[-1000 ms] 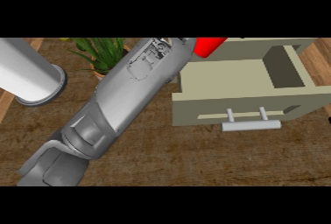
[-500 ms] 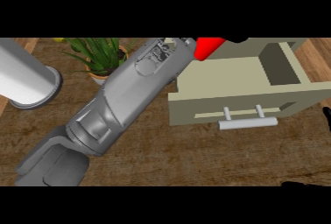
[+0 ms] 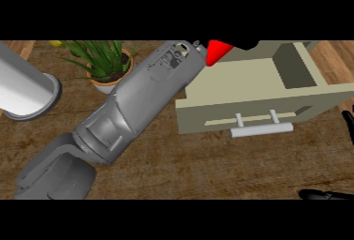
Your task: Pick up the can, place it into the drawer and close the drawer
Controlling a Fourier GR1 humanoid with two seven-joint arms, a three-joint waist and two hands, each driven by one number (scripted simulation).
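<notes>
Red shows at the top edge: the can (image 3: pixel 216 50), held up over the back left corner of the drawer (image 3: pixel 256 96), apart from its floor. Only a black sliver of the left hand (image 3: pixel 243 45) shows beside the can, so whether its fingers curl round the can cannot be told. The left forearm (image 3: pixel 131 108) runs diagonally across the wooden desk (image 3: pixel 207 168). The beige drawer stands pulled out, its handle (image 3: pixel 261 129) facing the lower edge. Black fingers of the right hand (image 3: pixel 325 194) show at the right edge; their pose cannot be told. A potted plant (image 3: pixel 104 63) and a pale cylinder (image 3: pixel 24 84) stand at the left.
</notes>
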